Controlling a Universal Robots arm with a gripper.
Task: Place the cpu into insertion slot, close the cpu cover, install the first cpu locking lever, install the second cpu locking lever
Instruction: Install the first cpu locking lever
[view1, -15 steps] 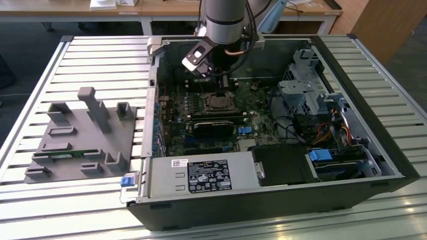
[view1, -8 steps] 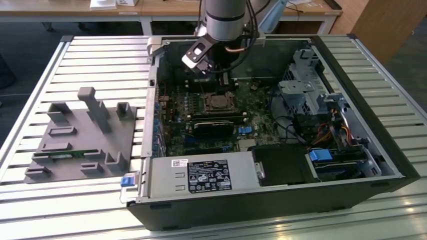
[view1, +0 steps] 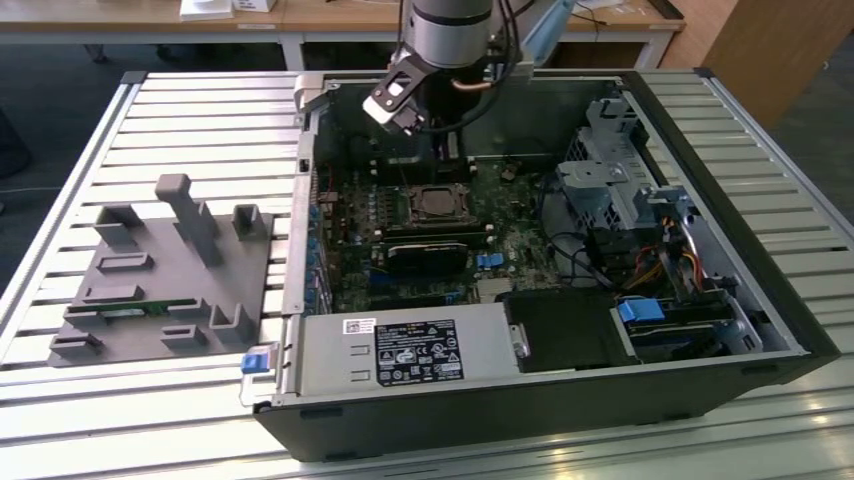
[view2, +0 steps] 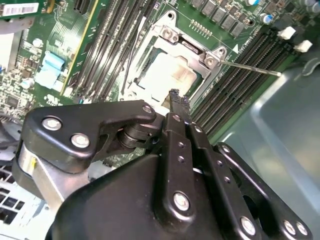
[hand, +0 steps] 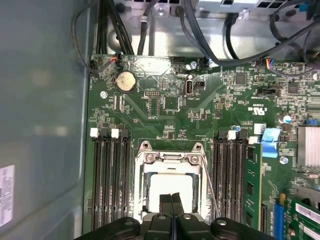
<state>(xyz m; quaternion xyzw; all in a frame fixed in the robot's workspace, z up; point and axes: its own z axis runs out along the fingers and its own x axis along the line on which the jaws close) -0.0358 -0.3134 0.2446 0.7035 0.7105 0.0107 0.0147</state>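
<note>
your gripper (hand: 172, 199) pinched shut, holding nothing | cpu (hand: 170, 182) right under the tips, seated in the insertion slot (view2: 172, 46), cpu cover (hand: 141, 172) looks down over it | 1 wire locking lever (hand: 210, 182) loose, running along the cover's side | memory slots (hand: 107, 180) flank both sides, nothing blocking

I found the cpu (hand: 172, 182) lying in the insertion slot (hand: 138, 186), with memory slots (hand: 107, 180) flanking it on both sides. The computer case (view1: 400, 425) sat on the table (view1: 200, 110); the fixture block (view1: 160, 285) lay beside it, on the exterior view's left.
</note>
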